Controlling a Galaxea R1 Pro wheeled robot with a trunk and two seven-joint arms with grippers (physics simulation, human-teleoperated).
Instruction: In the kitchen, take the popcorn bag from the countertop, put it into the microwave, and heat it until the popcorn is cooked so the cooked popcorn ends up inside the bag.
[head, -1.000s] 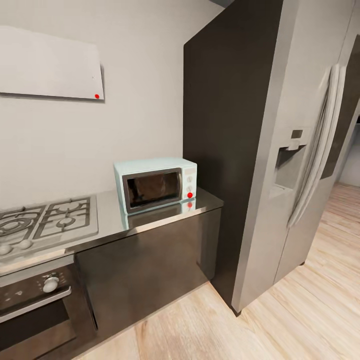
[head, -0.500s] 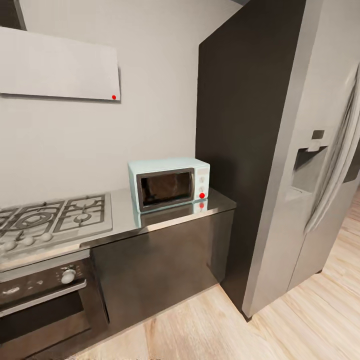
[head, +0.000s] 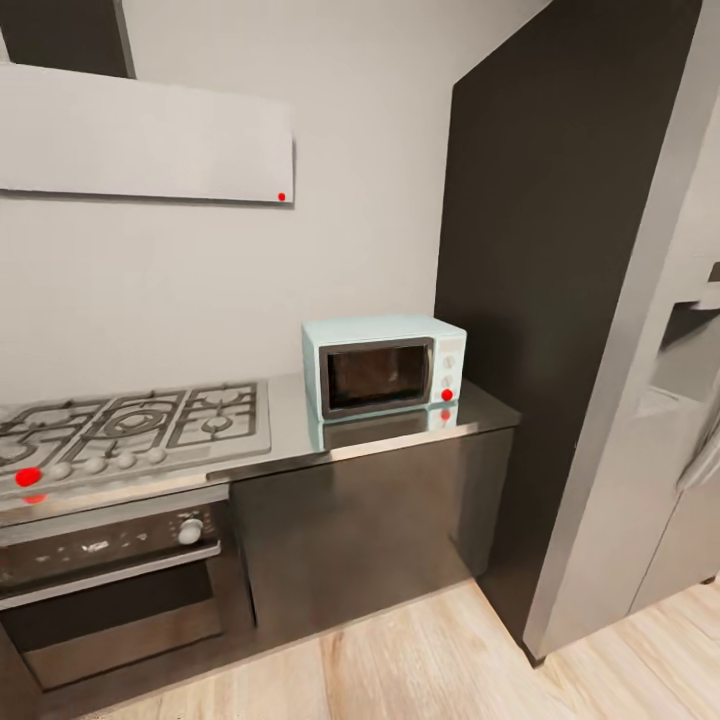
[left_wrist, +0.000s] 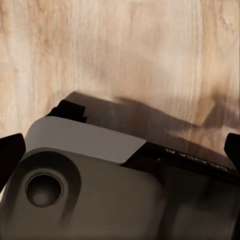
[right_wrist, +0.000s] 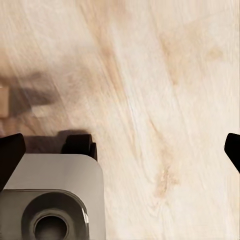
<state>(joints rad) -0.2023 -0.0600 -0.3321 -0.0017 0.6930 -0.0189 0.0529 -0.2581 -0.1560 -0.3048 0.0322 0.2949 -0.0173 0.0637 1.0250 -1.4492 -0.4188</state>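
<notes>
Left gripper (left_wrist: 120, 150): it points down at the wood floor (left_wrist: 125, 50); its two dark fingertips (left_wrist: 11, 152) stand wide apart at the picture's edges, released, with nothing between them.
Right gripper (right_wrist: 120, 150): the same, spread wide over the floor and holding nothing.
Robot base (right_wrist: 50, 200): the grey body is under both wrists.
Countertop (head: 290, 440): grey and glossy, above dark cabinets, with the gas hob (head: 130, 430) and the built-in oven (head: 110, 590) at the left part.
Microwave (head: 383, 365): on the countertop's right end, just beside the tall dark panel (head: 540, 250); the door looks shut.
Popcorn bag: I cannot find it on this stretch of worktop.
Key relation: the direction from either hand to the bag cannot be told, so neither arm can be judged nearer.
</notes>
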